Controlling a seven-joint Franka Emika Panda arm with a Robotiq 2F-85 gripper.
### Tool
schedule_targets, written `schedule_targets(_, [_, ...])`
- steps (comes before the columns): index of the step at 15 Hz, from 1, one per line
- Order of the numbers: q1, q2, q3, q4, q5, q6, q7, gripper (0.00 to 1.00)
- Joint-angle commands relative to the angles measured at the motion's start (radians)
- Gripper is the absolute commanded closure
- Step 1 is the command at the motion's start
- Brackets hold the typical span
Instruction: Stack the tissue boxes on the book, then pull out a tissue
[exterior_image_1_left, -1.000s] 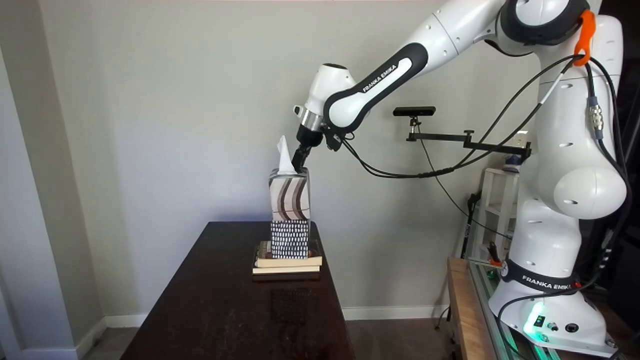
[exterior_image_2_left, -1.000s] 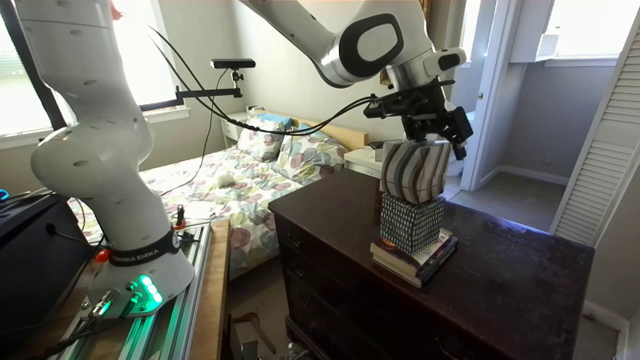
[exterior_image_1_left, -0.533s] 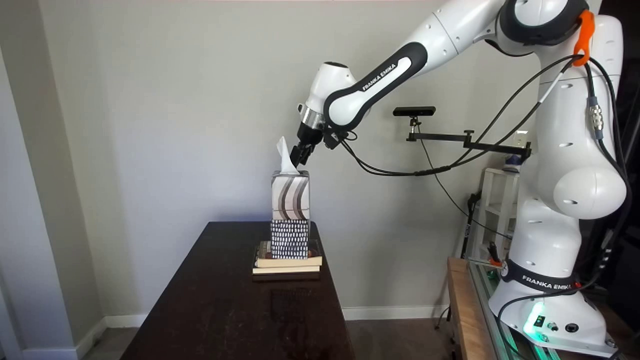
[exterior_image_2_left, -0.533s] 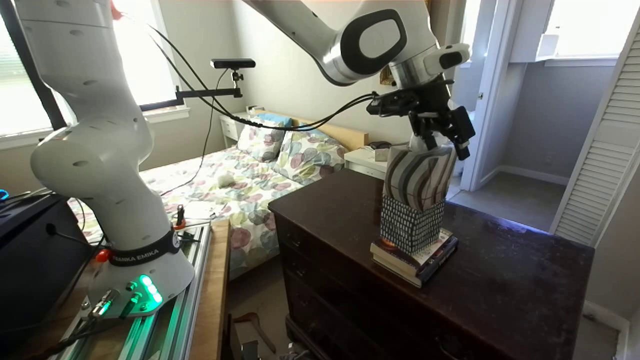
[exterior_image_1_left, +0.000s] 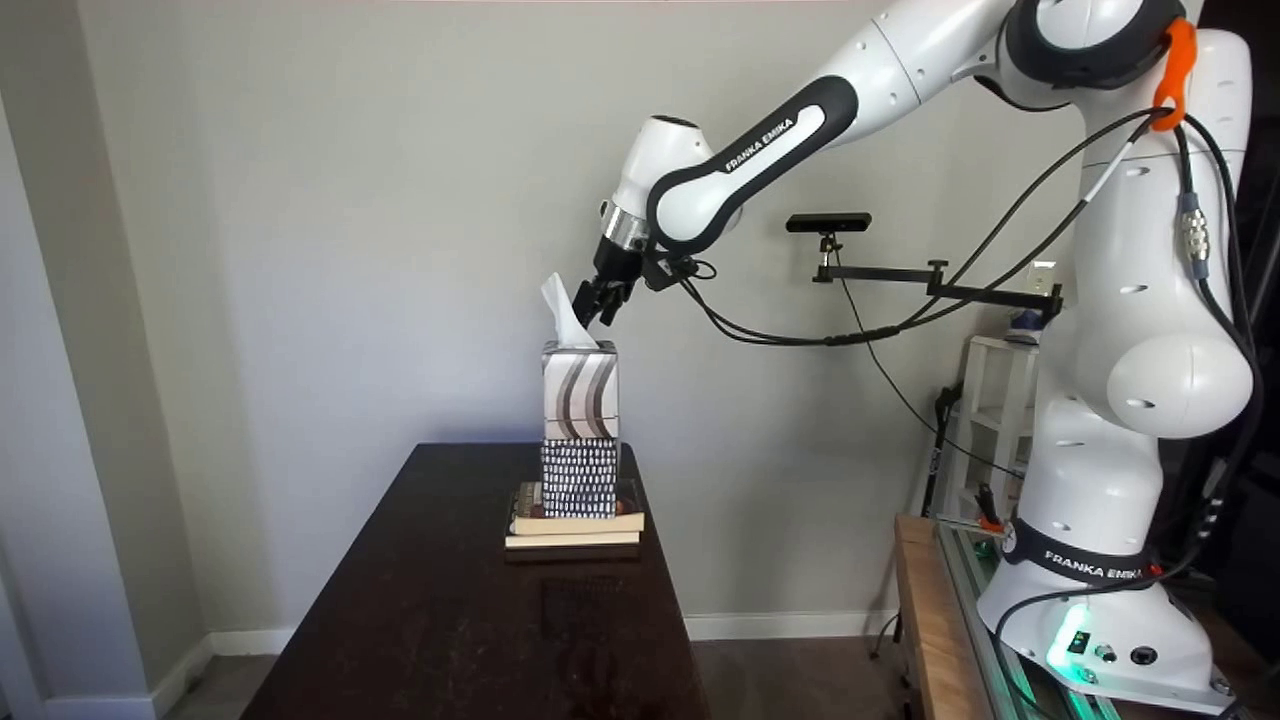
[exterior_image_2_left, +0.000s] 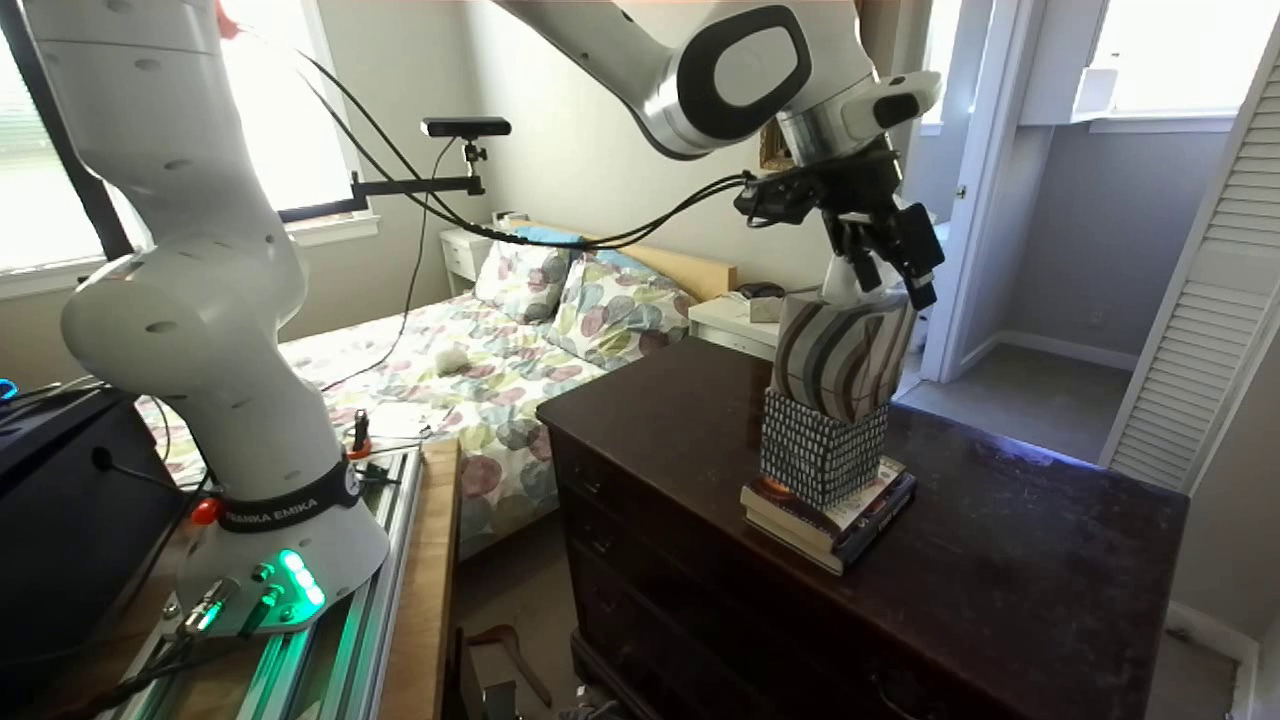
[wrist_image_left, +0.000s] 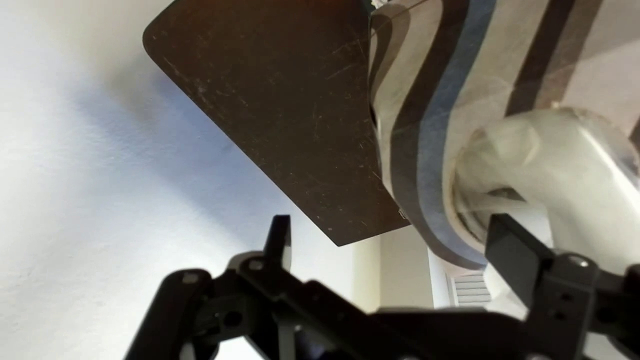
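1. The tissue (exterior_image_1_left: 567, 315) pokes up out of the striped box (exterior_image_1_left: 580, 395), leaning a little away from the end effector (wrist_image_left: 390, 232); it looks light, limp and easily torn.
2. I'd pinch it below the tip, where there's more paper to hold, and draw gently upward.
3. The end effector hangs just beside it, jaws spread wide and gripping nothing; whether it brushes the paper, I can't tell.
4. The striped box, probably light, could tip or lift under a hard tug.
5. Under it stands the patterned box (exterior_image_1_left: 580, 478), on two books (exterior_image_1_left: 576, 526) lying on the dark surface (exterior_image_1_left: 450, 620).
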Motion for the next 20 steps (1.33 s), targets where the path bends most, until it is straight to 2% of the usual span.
schedule_targets(1, [0.0,-0.035,0.013,-0.003,0.061,-0.006,0.002,0.0])
schedule_targets(12, [0.006,-0.119,0.036,-0.012,0.201,-0.017,-0.005,0.0])
schedule_targets(20, [0.02,-0.108,0.052,0.008,0.343,-0.03,0.026,0.0])
